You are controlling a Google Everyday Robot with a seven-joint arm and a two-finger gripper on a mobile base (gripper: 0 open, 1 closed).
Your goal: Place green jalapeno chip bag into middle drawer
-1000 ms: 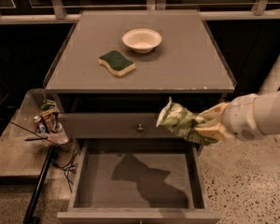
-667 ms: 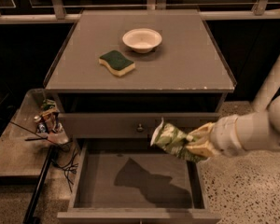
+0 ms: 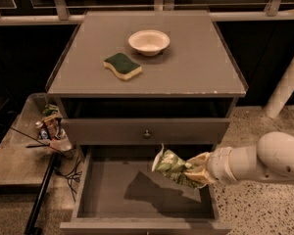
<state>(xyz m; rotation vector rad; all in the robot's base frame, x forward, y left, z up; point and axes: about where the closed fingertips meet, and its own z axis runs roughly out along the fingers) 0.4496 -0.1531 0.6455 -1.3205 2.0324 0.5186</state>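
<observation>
My gripper (image 3: 195, 173) pinches the bag (image 3: 170, 164) by its right end, holding it in the air above the right half of the open drawer (image 3: 112, 199). I should lower it close to the floor, clear of the walls, before letting go. My arm (image 3: 264, 161) reaches in slanting down from the right.

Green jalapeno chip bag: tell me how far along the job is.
Done: the middle drawer stands pulled open. In hand: the gripper is shut on the green jalapeno chip bag, holding it in the air over the drawer's right half, with its shadow on the floor below. Left: the bag is not yet inside, so it probably needs lowering and releasing there.
</observation>
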